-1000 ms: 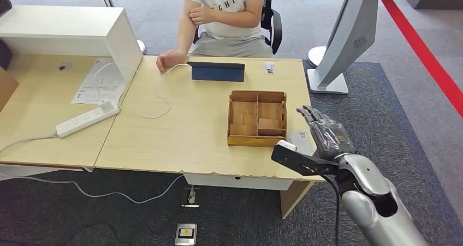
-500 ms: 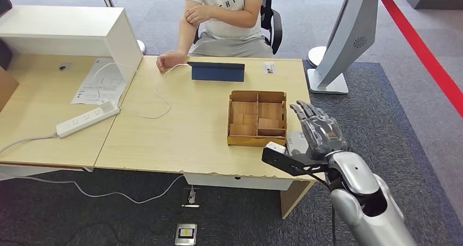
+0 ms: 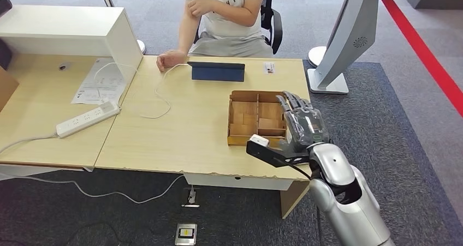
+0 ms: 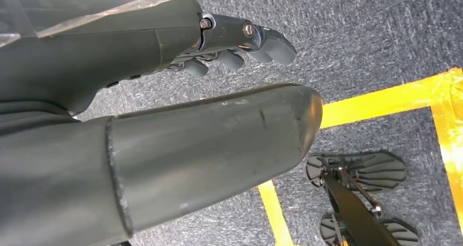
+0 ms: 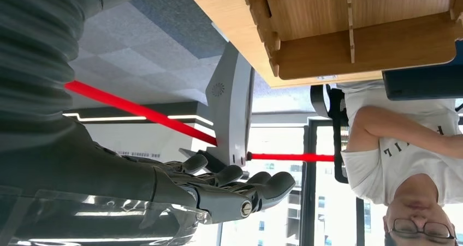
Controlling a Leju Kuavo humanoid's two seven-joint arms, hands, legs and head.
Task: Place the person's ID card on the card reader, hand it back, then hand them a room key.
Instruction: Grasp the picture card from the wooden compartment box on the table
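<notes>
From the head view the right hand (image 3: 302, 127) hovers empty with fingers (image 3: 290, 101) spread over the wooden compartment box (image 3: 256, 118) on the desk (image 3: 180, 131), a small card (image 3: 268, 67) lying near the seated person (image 3: 224, 17), while the left wrist view shows the left hand (image 4: 240, 41), fingers loosely curled, holding nothing above carpet.

Pale wood-grain table (image 3: 191, 131) with a tan plywood divided box (image 3: 256, 118) and a dark blue card reader (image 3: 217, 71). White power strip (image 3: 87, 119), white cable (image 3: 158, 96). Dark grey right hand (image 3: 303, 127) on a silver arm. Grey carpet (image 3: 404, 148) crossed by a red stripe (image 3: 420, 52); yellow floor tape (image 4: 377, 100).
</notes>
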